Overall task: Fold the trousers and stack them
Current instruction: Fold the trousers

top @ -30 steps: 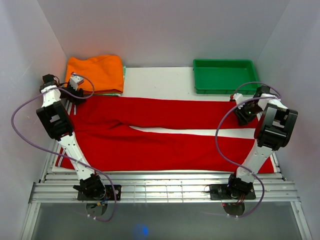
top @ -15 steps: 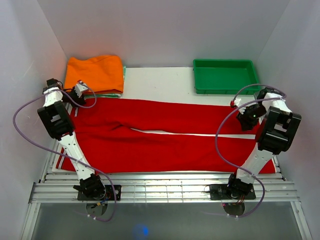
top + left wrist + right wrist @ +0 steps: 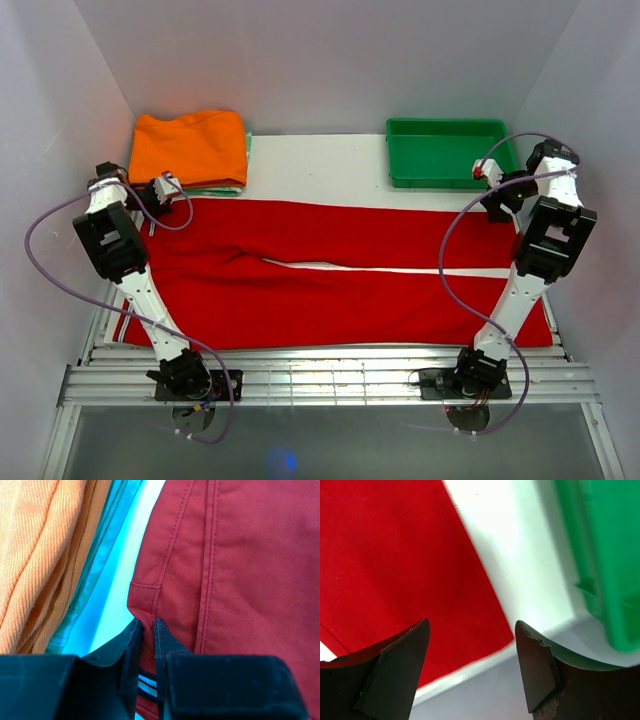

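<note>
Left claw point(image 3: 146, 626) on trousers point(image 3: 240, 580), white table point(image 3: 320, 160)

The trousers point(image 3: 330, 295) are bright red soft fabric, spread flat and unfolded at full length. The waist end lies just in front of the orange folded garment point(image 3: 190, 145). Both legs extend side by side away from it, with a thin white line between them.

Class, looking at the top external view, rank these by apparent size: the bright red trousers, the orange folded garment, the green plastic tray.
1. Largest: bright red fabric trousers.
2. Then green plastic tray and orange folded garment: they look about alike, so unranked.
</note>
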{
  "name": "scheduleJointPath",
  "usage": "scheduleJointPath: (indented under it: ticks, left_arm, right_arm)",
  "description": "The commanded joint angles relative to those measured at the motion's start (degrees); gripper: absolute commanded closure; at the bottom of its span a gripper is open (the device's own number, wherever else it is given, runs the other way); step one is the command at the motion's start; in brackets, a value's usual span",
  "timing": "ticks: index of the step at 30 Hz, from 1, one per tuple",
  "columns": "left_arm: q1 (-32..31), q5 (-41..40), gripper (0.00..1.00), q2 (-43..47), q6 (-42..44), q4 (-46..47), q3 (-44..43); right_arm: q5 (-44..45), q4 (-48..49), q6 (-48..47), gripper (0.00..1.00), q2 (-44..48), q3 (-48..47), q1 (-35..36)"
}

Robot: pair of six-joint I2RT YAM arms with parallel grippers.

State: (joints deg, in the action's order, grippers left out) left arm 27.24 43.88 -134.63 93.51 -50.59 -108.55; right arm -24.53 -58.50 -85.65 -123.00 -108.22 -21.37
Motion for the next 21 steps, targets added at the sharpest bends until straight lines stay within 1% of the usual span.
scheduleJointPath:
  ticks: [1, 4, 11, 15, 16, 19, 20, 21]
  left_arm:
    - [-0.09, -2.66, 1.0, 1.83, 2.11, -4.08, 2.64]
    - [-0.09, -2.74, 1.0, 2.44, 2.11, -2.77, 4.22]
    - [-0.09, -3.18, 1.0, 3.41, 3.51, -1.88, 6.86]
    - [-0.09, -3.62, 1.0, 3.85, 4.04, -1.97, 7.13]
    - [-0.09, -3.54, 1.0, 3.93, 4.04, -1.97, 7.21]
    - [-0.17, -3.8, 1.0, 4.46, 4.31, -1.97, 8.09]
    - [-0.17, -3.97, 1.0, 4.64, 4.31, -1.97, 8.35]
    - [-0.17, -4.06, 1.0, 5.07, 4.39, -1.88, 8.62]
  right_arm:
    - [-2.1, -3.99, -6.28, 0.25, -2.5, -1.73, 0.09]
    - [-1.04, -2.15, -7.34, 0.25, -4.52, -1.81, 0.62]
    - [2.55, -1.26, -11.82, 0.25, -8.31, 0.38, 1.33]
    - [5.19, -5.82, -15.33, 0.28, -12.77, -1.28, 1.85]
    - [5.63, -8.62, -16.47, 0.28, -13.66, -1.81, 2.11]
    - [7.48, -11.02, -17.18, 0.41, -16.13, -2.52, 3.08]
    - [8.18, -12.24, -17.53, 0.53, -16.39, -2.43, 3.17]
    - [8.45, -12.69, -17.45, 0.6, -16.83, -2.17, 3.52]
